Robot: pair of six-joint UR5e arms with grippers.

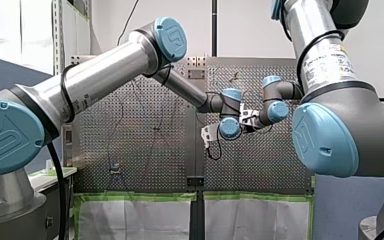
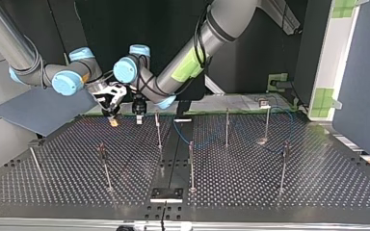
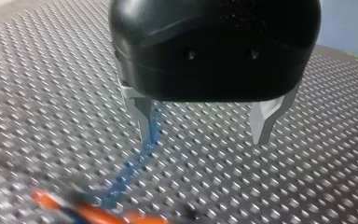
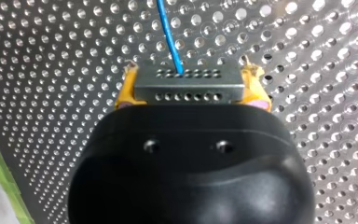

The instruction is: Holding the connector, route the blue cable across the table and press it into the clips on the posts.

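Note:
In the right wrist view my right gripper [image 4: 191,93] is shut with its yellow pads [image 4: 125,91] on the ends of a grey metal connector [image 4: 186,79]. The blue cable [image 4: 170,39] leaves the connector and runs ahead over the perforated table. In the left wrist view my left gripper [image 3: 203,137] hangs open just above the table, and the blue cable [image 3: 135,163] lies beside one metal finger [image 3: 142,116]. The top view shows my right gripper [image 2: 112,115] and my left gripper [image 2: 138,118] side by side at the far edge, left of centre. The cable [image 2: 192,139] curves off to the right.
Several thin posts stand on the table [image 2: 318,183], among them one [image 2: 159,130] just right of the grippers, one at the middle [image 2: 191,166] and one at the left [image 2: 105,166]. A small fixture [image 2: 264,102] sits at the far right. A grey board [image 2: 38,110] leans at the far left.

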